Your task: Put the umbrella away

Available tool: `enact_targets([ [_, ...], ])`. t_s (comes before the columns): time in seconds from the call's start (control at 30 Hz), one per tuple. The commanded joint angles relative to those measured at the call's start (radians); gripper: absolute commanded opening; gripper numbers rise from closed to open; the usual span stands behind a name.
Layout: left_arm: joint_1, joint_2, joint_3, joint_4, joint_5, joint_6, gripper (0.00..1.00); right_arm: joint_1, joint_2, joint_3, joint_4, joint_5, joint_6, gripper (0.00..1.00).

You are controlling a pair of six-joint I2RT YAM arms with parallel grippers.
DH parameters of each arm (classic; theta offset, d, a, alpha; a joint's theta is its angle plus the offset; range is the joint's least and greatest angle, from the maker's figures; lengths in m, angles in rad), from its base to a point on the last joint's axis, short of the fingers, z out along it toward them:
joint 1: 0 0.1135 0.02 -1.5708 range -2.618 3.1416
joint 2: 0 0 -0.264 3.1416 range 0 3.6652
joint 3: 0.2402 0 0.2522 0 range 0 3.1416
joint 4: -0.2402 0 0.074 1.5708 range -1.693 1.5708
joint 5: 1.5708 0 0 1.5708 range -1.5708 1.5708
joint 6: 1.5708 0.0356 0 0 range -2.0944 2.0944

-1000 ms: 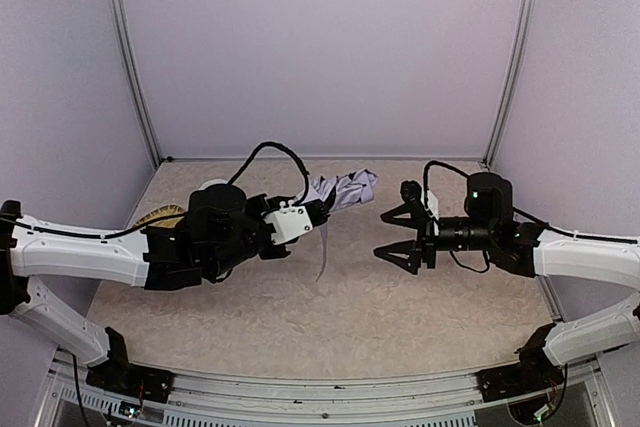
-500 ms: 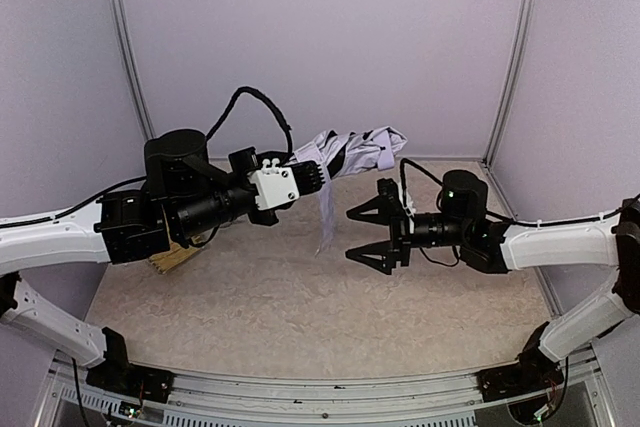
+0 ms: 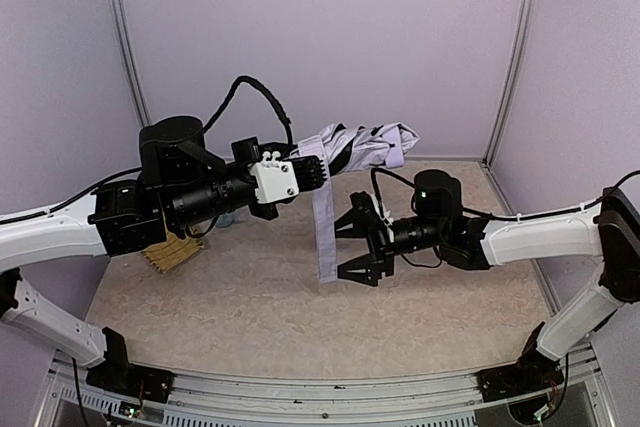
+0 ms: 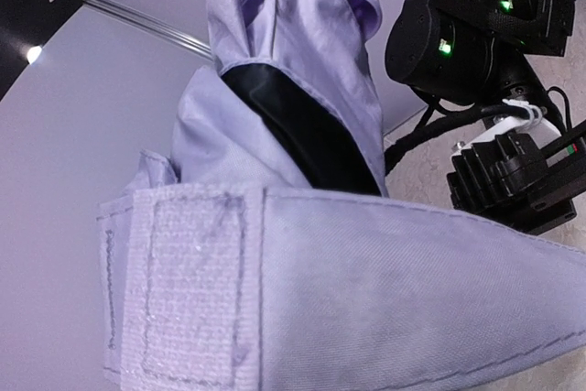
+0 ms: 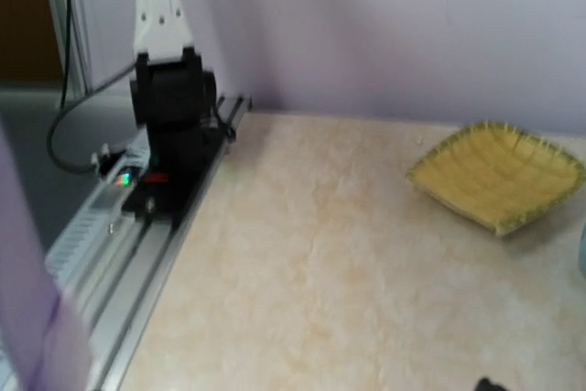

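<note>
The umbrella (image 3: 368, 147), folded lavender fabric with black lining showing, is held up in the air above the table's middle. My left gripper (image 3: 314, 172) is shut on its near end. A long lavender closing strap (image 3: 326, 237) hangs straight down from it. In the left wrist view the umbrella (image 4: 293, 125) and its strap with a velcro patch (image 4: 183, 290) fill the picture and hide the fingers. My right gripper (image 3: 341, 255) stands open just right of the strap's lower end, jaws spread one above the other, holding nothing. The strap (image 5: 27, 309) shows at the right wrist view's left edge.
A yellow woven basket (image 3: 170, 252) lies on the table at the left, partly under my left arm, and appears as the basket (image 5: 499, 176) in the right wrist view. The left arm's base (image 5: 169, 125) and the front rail (image 3: 320, 387) bound the near edge.
My left arm has lifted the umbrella higher in the air, and the strap still hangs free. My open right gripper has moved left toward the strap.
</note>
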Motion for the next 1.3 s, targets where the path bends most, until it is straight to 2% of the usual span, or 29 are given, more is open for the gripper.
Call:
enact_targets([
  [0.0,-0.005,-0.001,0.053,0.041,0.02,0.011,0.0,0.002,0.008,0.04,-0.186,0.032,-0.106,0.84],
  [0.17,-0.004,-0.008,0.055,0.033,0.018,0.02,0.0,-0.031,-0.08,-0.009,-0.258,0.11,-0.139,0.86],
  [0.3,-0.004,-0.013,0.053,0.035,0.019,0.019,0.0,-0.027,-0.163,-0.067,-0.271,0.174,-0.123,0.92],
  [0.5,-0.006,-0.004,0.051,0.045,0.02,0.009,0.0,0.014,-0.129,-0.124,-0.02,0.151,0.008,0.94],
  [0.57,-0.008,-0.001,0.056,0.041,0.019,0.009,0.0,0.016,-0.103,-0.115,0.004,0.121,0.023,0.94],
  [0.7,-0.008,-0.003,0.064,0.037,0.014,0.016,0.0,0.017,-0.087,-0.1,-0.079,0.11,-0.027,0.95],
  [0.73,-0.008,-0.002,0.065,0.037,0.012,0.018,0.0,0.016,-0.09,-0.096,-0.124,0.122,-0.05,0.99],
  [0.83,-0.006,0.001,0.068,0.032,-0.001,0.027,0.0,0.016,-0.125,-0.117,-0.244,0.24,-0.117,1.0],
  [0.93,-0.002,0.001,0.071,0.024,0.001,0.027,0.0,0.013,-0.193,-0.168,-0.254,0.265,-0.125,1.0],
  [1.03,-0.002,0.003,0.071,0.026,0.012,0.02,0.0,0.017,-0.214,-0.19,-0.15,0.227,-0.039,1.0],
  [1.13,-0.002,0.006,0.065,0.038,0.017,0.017,0.0,0.031,-0.187,-0.198,0.054,0.202,0.078,0.98],
  [1.2,-0.002,0.008,0.067,0.037,0.017,0.014,0.0,0.037,-0.168,-0.202,0.168,0.221,0.125,0.97],
  [1.27,-0.003,0.009,0.068,0.035,0.016,0.013,0.0,0.037,-0.15,-0.187,0.198,0.26,0.126,0.95],
])
